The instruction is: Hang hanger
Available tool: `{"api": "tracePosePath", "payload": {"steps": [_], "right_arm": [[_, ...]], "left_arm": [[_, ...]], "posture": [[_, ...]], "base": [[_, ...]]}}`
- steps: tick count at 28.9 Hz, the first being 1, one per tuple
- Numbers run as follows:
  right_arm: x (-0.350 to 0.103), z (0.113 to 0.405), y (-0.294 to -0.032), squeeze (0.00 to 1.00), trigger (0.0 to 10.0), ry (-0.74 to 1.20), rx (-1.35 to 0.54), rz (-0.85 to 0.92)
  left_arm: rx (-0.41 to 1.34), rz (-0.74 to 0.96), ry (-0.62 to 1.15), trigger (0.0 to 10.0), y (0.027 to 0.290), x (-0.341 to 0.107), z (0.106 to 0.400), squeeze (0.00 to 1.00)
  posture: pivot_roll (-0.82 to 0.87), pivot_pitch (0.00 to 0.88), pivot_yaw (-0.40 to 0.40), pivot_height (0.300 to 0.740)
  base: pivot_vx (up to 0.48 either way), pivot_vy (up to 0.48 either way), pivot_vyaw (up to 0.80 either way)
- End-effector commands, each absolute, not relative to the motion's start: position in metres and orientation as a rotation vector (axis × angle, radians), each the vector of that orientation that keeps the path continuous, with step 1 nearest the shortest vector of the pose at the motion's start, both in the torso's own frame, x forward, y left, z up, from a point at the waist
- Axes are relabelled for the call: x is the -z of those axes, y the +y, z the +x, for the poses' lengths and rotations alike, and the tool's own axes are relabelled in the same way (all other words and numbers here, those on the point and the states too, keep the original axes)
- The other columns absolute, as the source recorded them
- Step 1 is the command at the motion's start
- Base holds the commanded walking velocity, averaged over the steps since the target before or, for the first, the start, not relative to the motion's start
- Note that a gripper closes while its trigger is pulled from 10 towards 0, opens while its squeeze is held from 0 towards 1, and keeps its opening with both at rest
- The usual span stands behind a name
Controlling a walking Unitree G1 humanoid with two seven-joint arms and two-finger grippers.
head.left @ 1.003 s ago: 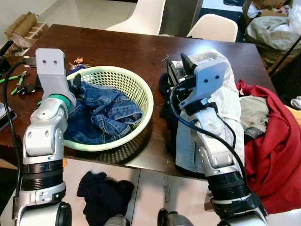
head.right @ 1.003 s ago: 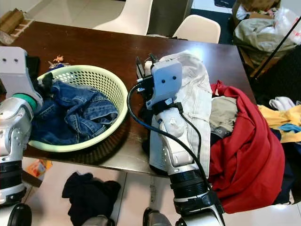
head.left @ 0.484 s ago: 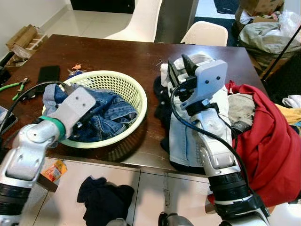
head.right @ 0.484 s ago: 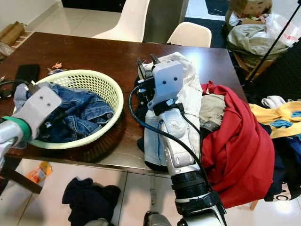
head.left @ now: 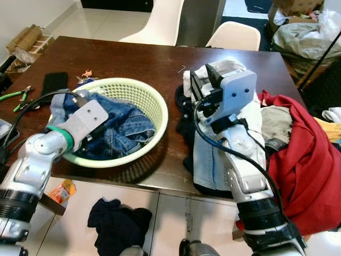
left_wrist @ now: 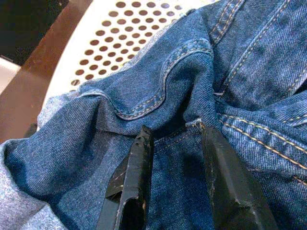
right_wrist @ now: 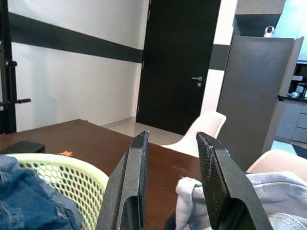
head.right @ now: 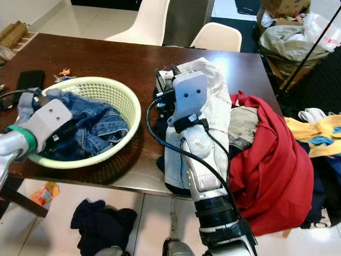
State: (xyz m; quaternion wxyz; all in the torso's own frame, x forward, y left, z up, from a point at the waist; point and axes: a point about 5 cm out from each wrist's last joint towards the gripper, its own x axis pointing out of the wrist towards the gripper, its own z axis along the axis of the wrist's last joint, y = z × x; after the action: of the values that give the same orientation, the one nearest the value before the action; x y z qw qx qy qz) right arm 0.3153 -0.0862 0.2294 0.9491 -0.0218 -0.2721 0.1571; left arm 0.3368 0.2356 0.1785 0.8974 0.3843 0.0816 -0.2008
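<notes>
No hanger can be made out. A pale green basket point(head.left: 151, 94) of blue jeans point(head.left: 129, 126) stands on the dark wooden table point(head.left: 138, 56). My left gripper point(left_wrist: 175, 134) reaches into the basket; its open fingers press down on a fold of denim point(left_wrist: 168, 81). My right gripper point(right_wrist: 170, 136) is raised above the table beside the basket, open, with nothing between its fingers point(head.left: 200, 77). It hovers over a pale garment point(head.right: 219, 106) draped at the table's near edge.
A red garment point(head.left: 303, 176) and other clothes pile up at the table's right end. A black phone point(head.left: 52, 82), pliers point(head.left: 16, 95) and small items lie at the left. Two white chairs point(head.left: 154, 21) stand behind the table. Dark cloth point(head.left: 117, 221) lies on the floor.
My left arm has swung down from upright and its gripper has gone into the basket onto the jeans. The right arm has held still. The camera has shifted slightly.
</notes>
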Motion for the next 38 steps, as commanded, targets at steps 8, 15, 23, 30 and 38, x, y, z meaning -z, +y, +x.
{"api": "tracePosePath", "payload": {"steps": [8, 15, 23, 30, 38], "right_arm": [[-0.225, 0.311, -0.085, 0.00, 10.0, -0.531, -0.330, -0.056], [-0.226, 0.311, -0.084, 0.00, 10.0, -0.531, -0.337, -0.058], [-0.227, 0.310, -0.083, 0.00, 10.0, -0.529, -0.338, -0.058], [-0.227, 0.306, -0.086, 0.00, 10.0, -0.522, -0.328, -0.070], [-0.224, 0.304, -0.087, 0.00, 10.0, -0.511, -0.320, -0.068]], "left_arm": [[0.617, 0.751, 0.086, 10.0, 0.219, -0.201, 0.335, 0.00], [0.808, 0.752, -0.122, 10.0, 0.181, -0.235, 0.328, 0.00], [0.834, 0.763, -0.017, 10.0, 0.180, -0.205, 0.349, 0.00], [0.888, 0.749, 0.107, 10.0, 0.177, -0.176, 0.360, 0.00], [0.884, 0.759, 0.100, 10.0, 0.178, -0.178, 0.360, 1.00]], "posture": [[0.04, 0.060, 0.016, 0.733], [0.04, 0.064, 0.013, 0.733], [0.02, 0.075, 0.021, 0.733], [-0.02, 0.102, 0.031, 0.733], [-0.01, 0.109, 0.032, 0.733]], "base": [[0.000, 0.000, 0.00], [0.000, 0.000, 0.00], [0.000, 0.000, 0.00], [0.000, 0.000, 0.00], [0.000, 0.000, 0.00]]}}
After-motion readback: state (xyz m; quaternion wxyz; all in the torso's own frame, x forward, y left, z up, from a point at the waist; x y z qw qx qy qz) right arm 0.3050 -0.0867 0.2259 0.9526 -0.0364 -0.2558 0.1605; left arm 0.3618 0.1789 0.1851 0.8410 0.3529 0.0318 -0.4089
